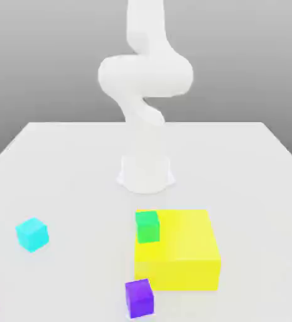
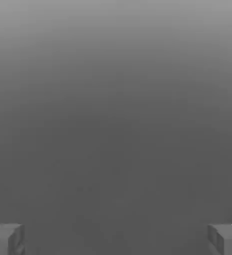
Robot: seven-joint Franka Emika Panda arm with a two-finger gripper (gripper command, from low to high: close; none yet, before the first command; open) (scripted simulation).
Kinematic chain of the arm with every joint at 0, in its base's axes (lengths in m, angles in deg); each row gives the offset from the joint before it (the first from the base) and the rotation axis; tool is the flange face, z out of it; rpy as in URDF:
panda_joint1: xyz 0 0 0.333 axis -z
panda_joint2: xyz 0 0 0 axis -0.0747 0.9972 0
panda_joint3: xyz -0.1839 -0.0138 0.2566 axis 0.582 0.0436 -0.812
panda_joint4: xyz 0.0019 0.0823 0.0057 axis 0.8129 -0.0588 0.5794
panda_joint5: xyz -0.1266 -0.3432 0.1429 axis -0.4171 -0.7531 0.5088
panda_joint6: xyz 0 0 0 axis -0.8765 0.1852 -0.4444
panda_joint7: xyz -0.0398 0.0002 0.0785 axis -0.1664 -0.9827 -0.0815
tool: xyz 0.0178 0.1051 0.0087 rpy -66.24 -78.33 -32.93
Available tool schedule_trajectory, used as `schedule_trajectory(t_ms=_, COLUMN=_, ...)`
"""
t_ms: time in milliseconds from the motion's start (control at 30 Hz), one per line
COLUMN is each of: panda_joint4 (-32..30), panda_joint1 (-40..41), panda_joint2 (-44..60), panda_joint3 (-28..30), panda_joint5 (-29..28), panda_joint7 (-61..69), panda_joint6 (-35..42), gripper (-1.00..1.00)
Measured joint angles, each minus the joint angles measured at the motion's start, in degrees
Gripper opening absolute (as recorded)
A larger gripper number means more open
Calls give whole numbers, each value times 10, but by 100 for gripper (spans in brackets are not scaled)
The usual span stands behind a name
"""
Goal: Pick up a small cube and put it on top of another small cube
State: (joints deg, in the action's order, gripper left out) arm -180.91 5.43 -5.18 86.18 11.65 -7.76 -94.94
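— What are you seeing around the yellow block [image 1: 186, 251]?
— I'm seeing a small green cube [image 1: 147, 227] resting on its top, by the edge toward the exterior view's left.
— And the purple cube [image 1: 139, 299]?
— I'm finding it in front of the block, near the corner at the exterior view's left, but I'm not managing to tell whether they're touching.
— What's lying beneath?
— I'm seeing a plain white tabletop [image 1: 79, 182] supporting the block, and a grey backdrop [image 1: 48, 56] rising behind.

You will find no readable text, label, brand, number or sign on anything in either the exterior view or the hand view.
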Motion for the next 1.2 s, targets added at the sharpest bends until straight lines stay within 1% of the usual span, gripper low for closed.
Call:
schedule_trajectory(t_ms=367, panda_joint4=-122, panda_joint1=62, panda_joint2=234, panda_joint3=137, panda_joint5=30, panda_joint7=49, panda_joint6=-140, gripper=0)
schedule_trajectory(t_ms=533, panda_joint4=-176, panda_joint1=99, panda_joint2=339, panda_joint3=188, panda_joint5=48, panda_joint7=74, panda_joint6=-202, gripper=0)
schedule_trajectory(t_ms=667, panda_joint4=-220, panda_joint1=147, panda_joint2=421, panda_joint3=219, panda_joint5=56, panda_joint7=90, panda_joint6=-252, gripper=0)
schedule_trajectory(t_ms=700, panda_joint4=-227, panda_joint1=157, panda_joint2=441, panda_joint3=221, panda_joint5=61, panda_joint7=96, panda_joint6=-264, gripper=0)
schedule_trajectory(t_ms=767, panda_joint4=-228, panda_joint1=169, panda_joint2=476, panda_joint3=207, panda_joint5=92, panda_joint7=120, panda_joint6=-288, gripper=0)
schedule_trajectory(t_ms=833, panda_joint4=-222, panda_joint1=190, panda_joint2=509, panda_joint3=178, panda_joint5=132, panda_joint7=150, panda_joint6=-312, gripper=0)
schedule_trajectory(t_ms=967, panda_joint4=-207, panda_joint1=250, panda_joint2=573, panda_joint3=100, panda_joint5=210, panda_joint7=210, panda_joint6=-359, gripper=0)
schedule_trajectory(t_ms=1000, panda_joint4=-204, panda_joint1=266, panda_joint2=586, panda_joint3=81, panda_joint5=223, panda_joint7=220, panda_joint6=-369, gripper=-100)
schedule_trajectory(t_ms=1167, panda_joint4=-204, panda_joint1=267, panda_joint2=586, panda_joint3=81, panda_joint5=222, panda_joint7=218, panda_joint6=-369, gripper=-100)
schedule_trajectory(t_ms=1200, panda_joint4=-202, panda_joint1=276, panda_joint2=593, panda_joint3=70, panda_joint5=229, panda_joint7=224, panda_joint6=-374, gripper=-100)
